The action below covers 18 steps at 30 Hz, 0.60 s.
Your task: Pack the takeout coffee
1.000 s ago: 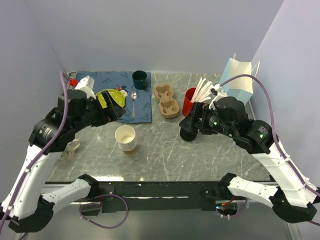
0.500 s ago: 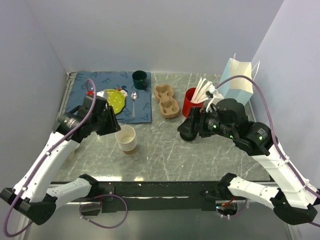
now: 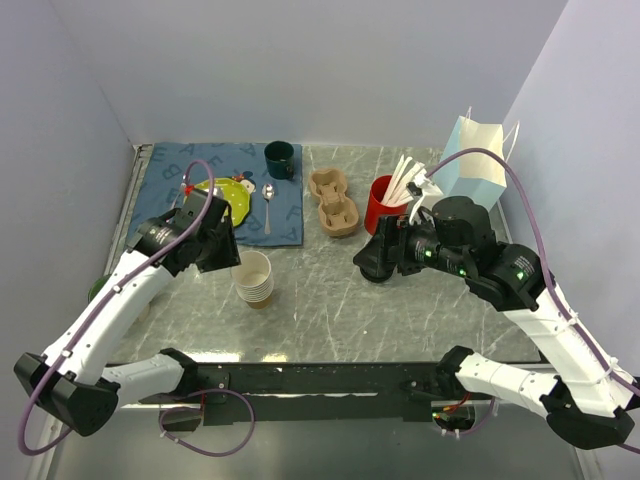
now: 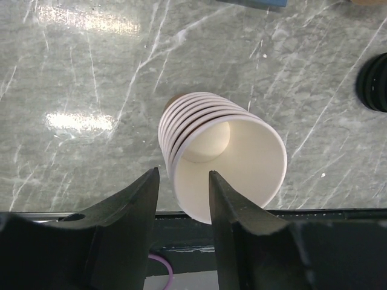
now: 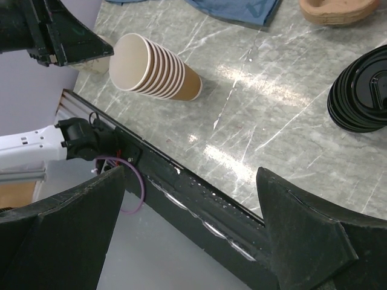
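Note:
No kraft cup with a black lid shows in any view; the takeout coffee is out of view. A stack of lidless paper cups (image 3: pixel 252 275) stands at mid table, also in the left wrist view (image 4: pixel 224 163) and the right wrist view (image 5: pixel 154 66). My left gripper (image 3: pixel 228 255) is low at its left side, open, fingers (image 4: pixel 181 178) astride the top cup's near rim. A stack of black lids (image 5: pixel 363 96) lies to the right. My right gripper (image 3: pixel 372 255) hovers wide open (image 5: pixel 190 171) and empty near it.
A pulp cup carrier (image 3: pixel 333 202), a red cup of white stirrers (image 3: pixel 380 205) and a pale blue paper bag (image 3: pixel 472 160) stand at the back right. A green mug (image 3: pixel 280 158), spoon (image 3: pixel 268 205) and yellow-green plate (image 3: pixel 232 192) sit on a blue cloth (image 3: pixel 200 165).
My left arm has moved down to the cup stack. My right gripper has shifted slightly left.

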{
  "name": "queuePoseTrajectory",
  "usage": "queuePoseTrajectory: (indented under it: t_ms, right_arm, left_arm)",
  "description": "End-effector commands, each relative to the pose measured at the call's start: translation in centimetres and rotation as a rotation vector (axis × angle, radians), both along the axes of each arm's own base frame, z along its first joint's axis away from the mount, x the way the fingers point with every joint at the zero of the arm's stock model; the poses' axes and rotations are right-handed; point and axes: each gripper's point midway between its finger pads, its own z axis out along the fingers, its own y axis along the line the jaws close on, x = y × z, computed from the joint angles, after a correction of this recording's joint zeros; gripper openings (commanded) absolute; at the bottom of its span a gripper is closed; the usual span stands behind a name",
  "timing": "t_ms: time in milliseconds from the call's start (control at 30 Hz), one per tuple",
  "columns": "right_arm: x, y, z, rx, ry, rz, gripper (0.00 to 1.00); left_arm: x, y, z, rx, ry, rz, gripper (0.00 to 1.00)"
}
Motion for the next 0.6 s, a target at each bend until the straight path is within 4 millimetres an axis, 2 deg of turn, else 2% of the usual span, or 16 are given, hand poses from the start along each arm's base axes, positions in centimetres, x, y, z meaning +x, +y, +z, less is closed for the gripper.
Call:
queuePoseTrajectory:
  t_ms: [0,267,467,567]
  right_arm:
    - [0.4,0.5,0.4,0.005,-0.039,0.022,0.96]
    - [0.7,0.9,0.2,0.002,-0.036,0.033,0.95]
    - [0.9,1.0,0.2,-0.001,-0.035,0.033,0.95]
    - [1.0,1.0,0.4,-0.003,-0.039,0.031,0.95]
  left_arm:
    - [0.6,0.3,0.5,0.026,-0.025,0.000,0.45]
    - [0.7,0.2,-0.6,0.032,-0.012,-0.010,0.40]
    - [0.8,0.0,-1.3,0.040,0.003,-0.023,0.33]
    - [0.9,-0.1,-1.3,0.042,0.005,-0.028,0.26]
